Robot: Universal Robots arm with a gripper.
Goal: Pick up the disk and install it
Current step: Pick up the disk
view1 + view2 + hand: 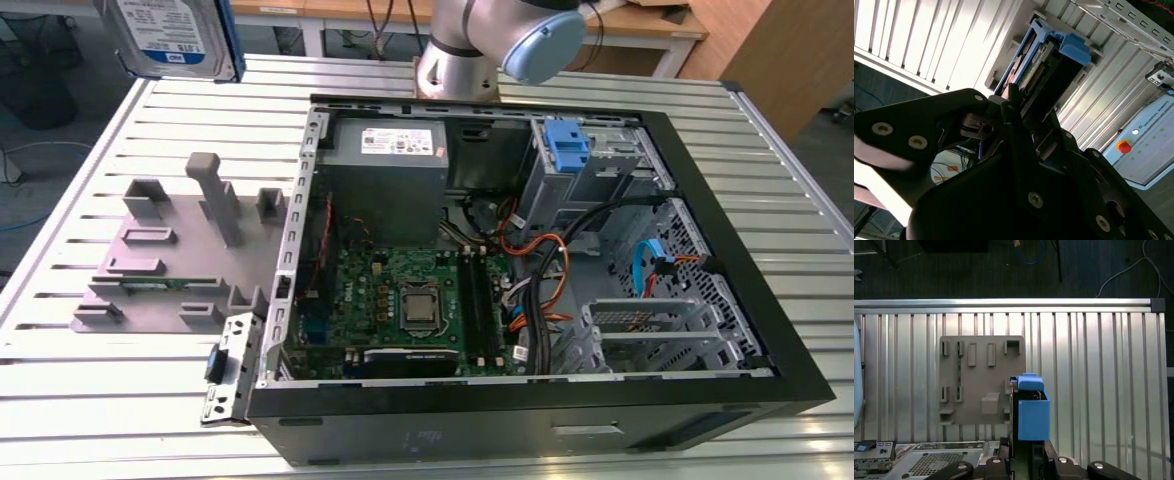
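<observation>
The disk hangs high at the exterior view's top left, its white-and-blue label facing that camera and its blue caddy along one edge. In both wrist views my gripper is shut on the disk, which I see edge-on with the caddy's blue tab at its far end. Below it, in the first wrist view, lies the grey fixture plate on the slatted table. The open computer case lies to the exterior view's right of that plate.
The grey fixture plate carries upright posts and slots. Inside the case are a grey power-supply box, the motherboard, loose cables and a blue bracket in the drive bay. The arm's base stands behind the case.
</observation>
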